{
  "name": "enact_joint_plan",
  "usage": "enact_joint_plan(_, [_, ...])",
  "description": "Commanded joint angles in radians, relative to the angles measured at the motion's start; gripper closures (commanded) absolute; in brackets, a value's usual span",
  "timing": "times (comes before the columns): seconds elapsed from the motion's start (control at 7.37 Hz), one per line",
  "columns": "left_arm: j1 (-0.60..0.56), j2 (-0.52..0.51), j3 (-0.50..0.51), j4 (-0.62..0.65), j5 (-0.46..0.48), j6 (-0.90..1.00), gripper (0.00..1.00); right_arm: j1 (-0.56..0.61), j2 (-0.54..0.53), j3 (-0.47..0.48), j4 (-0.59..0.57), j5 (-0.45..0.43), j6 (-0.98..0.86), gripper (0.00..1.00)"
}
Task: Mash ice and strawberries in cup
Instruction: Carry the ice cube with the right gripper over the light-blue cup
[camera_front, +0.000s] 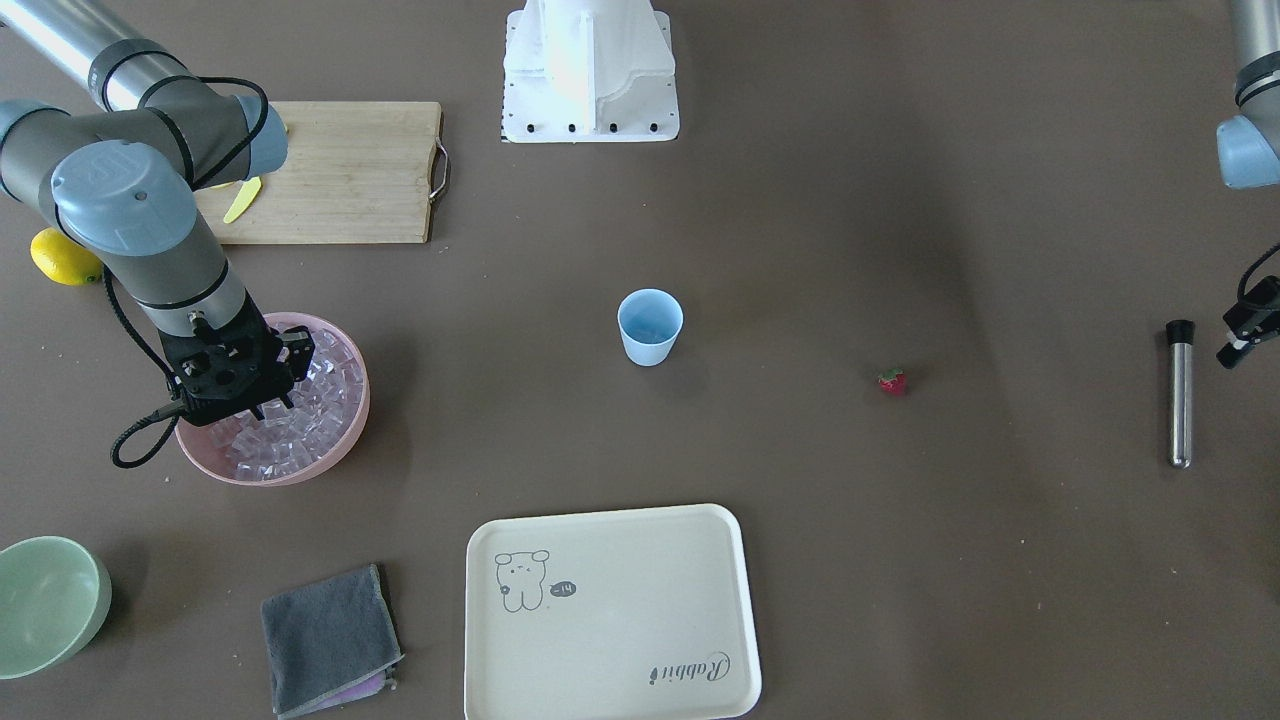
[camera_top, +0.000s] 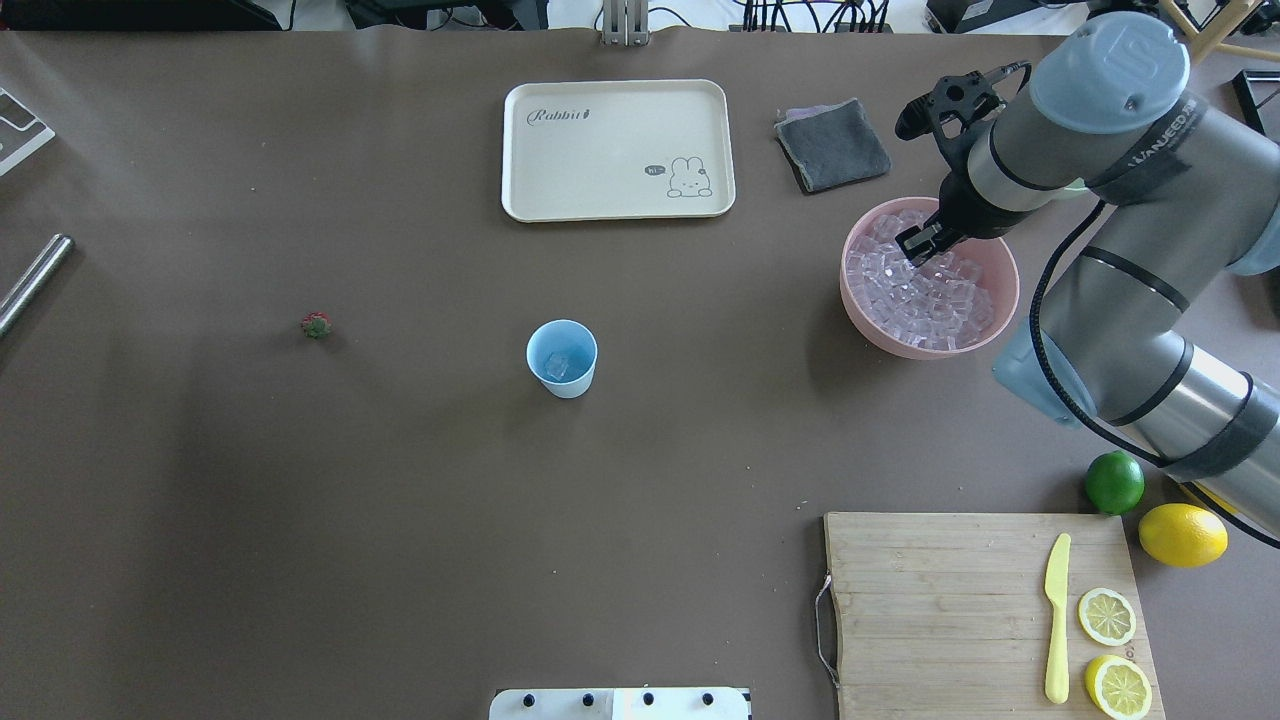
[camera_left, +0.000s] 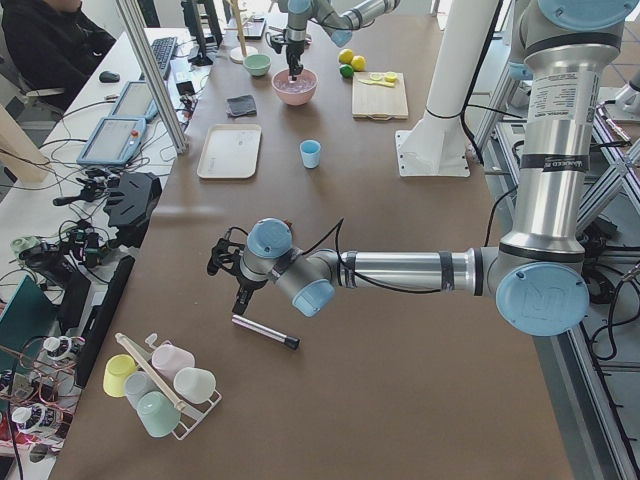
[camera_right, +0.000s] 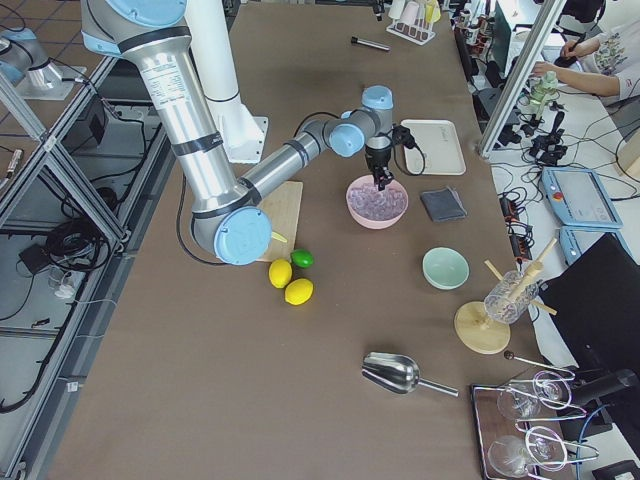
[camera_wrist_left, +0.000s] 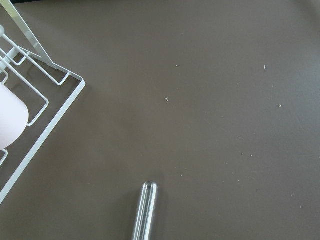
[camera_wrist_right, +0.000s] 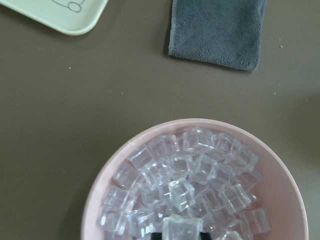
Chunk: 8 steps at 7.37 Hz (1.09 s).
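The light blue cup (camera_top: 561, 357) stands mid-table with one ice cube (camera_top: 558, 366) in it. A small red strawberry (camera_top: 316, 325) lies on the table to its left, apart from it. The ice (camera_top: 925, 295) fills a pink bowl (camera_top: 868, 325). My right gripper (camera_top: 925, 245) is above that bowl. In the right wrist view it is shut on an ice cube (camera_wrist_right: 181, 230) just above the pile. My left gripper (camera_front: 1235, 350) hangs near a steel muddler (camera_front: 1180, 395) at the table's far left. Its fingers are open.
A cream tray (camera_top: 618, 150) and a grey cloth (camera_top: 832, 145) lie beyond the cup. A cutting board (camera_top: 950, 600) holds a yellow knife and lemon halves, with a lime (camera_top: 1114, 481) and a lemon (camera_top: 1182, 534) beside it. A white wire cup rack (camera_wrist_left: 30, 100) stands near the muddler.
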Motion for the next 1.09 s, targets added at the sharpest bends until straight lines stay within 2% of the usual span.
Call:
enact_joint_plan(0.0, [0.0,0.0,0.001,0.0,0.0,0.0,0.03,-0.096,0.17,0.029,-0.17,-0.021,0.153,1.0])
enact_joint_plan(0.14, [0.0,-0.001,-0.003,0.0,0.011,-0.003,0.03,-0.179,0.295,-0.032,-0.168,-0.112,0.28,1.0])
enact_joint_plan(0.27, [0.0,-0.012,-0.006,0.003,0.021,-0.002,0.03,-0.269,0.38,-0.083,-0.162,-0.162,0.421,1.0])
enact_joint_plan(0.41, [0.002,-0.015,0.0,0.003,0.021,-0.003,0.03,-0.357,0.451,-0.13,-0.114,-0.264,0.524,1.0])
enact_joint_plan(0.54, [0.017,-0.023,-0.002,0.003,0.023,-0.005,0.03,-0.406,0.505,-0.222,-0.037,-0.295,0.603,1.0])
enact_joint_plan(0.81, [0.017,-0.024,0.001,0.002,0.023,-0.002,0.03,-0.446,0.557,-0.34,0.04,-0.377,0.614,1.0])
enact_joint_plan(0.95, [0.017,-0.023,-0.006,0.003,0.023,-0.005,0.03,-0.457,0.545,-0.367,0.098,-0.392,0.614,1.0])
